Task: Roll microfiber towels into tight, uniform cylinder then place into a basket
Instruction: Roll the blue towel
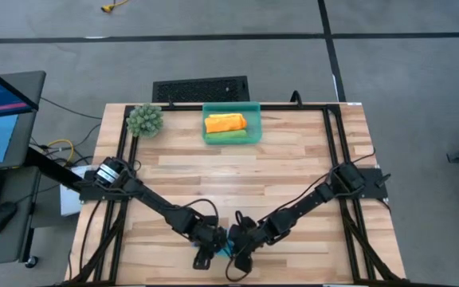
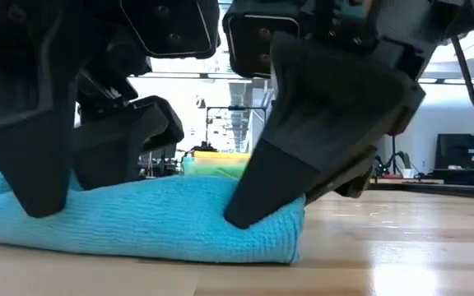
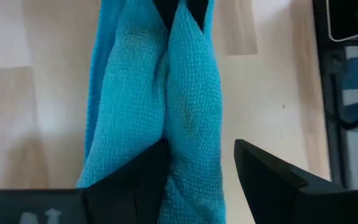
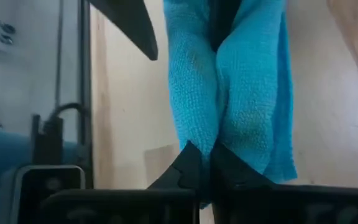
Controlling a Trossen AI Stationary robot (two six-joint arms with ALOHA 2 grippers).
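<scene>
Cloth lies nearest of all: the bright blue towel (image 2: 138, 222) sits bunched in a low, long heap on the table (image 1: 293, 183), close to its near edge and about midway across, with both arms reaching in over it. The right tool (image 4: 205, 163) has its two fingers pressed together on a ridge of the blue fabric at one end of the heap, so it is pinching the towel; in the low view its dark fingers (image 2: 303, 156) come down at a slant onto that end. The left tool (image 3: 201, 165) stands wide, its fingers spread with the other end of the towel lying between them, one finger against the cloth and the other clear of it over bare wood. Seen from above, the two tools meet almost tip to tip over the towel (image 1: 226, 241), of which only a sliver shows between them.

Farther back, near the table's far edge, stands the teal-green basket (image 1: 255, 108). Inside it lie an orange towel roll (image 1: 225, 123) and, beside it on the nearer side, a green towel roll (image 1: 228, 136). A spiky green plant ball (image 1: 145, 119) rests at the far left corner, apart from the basket.
</scene>
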